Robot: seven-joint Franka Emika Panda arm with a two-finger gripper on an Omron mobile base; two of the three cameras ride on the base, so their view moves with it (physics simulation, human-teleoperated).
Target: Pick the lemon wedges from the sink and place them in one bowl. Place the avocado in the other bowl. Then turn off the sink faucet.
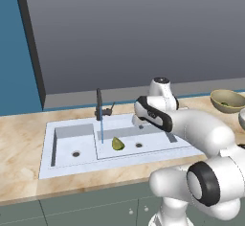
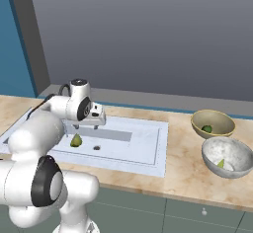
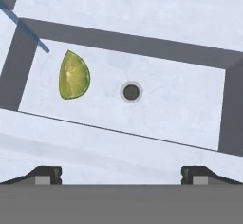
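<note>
Hovering over the sink (image 3: 118,9), gripper (image 3: 121,174) spread wide and empty, well above the lemon wedge (image 3: 73,76)

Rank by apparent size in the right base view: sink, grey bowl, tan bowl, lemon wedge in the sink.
1. Sink
2. Grey bowl, though nearer the camera
3. Tan bowl, close in size
4. Lemon wedge

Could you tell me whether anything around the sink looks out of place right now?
One yellow-green lemon wedge lies in the pale grey-white sink's longer basin, and a thin blue water stream runs from the slim dark grey faucet.
</note>
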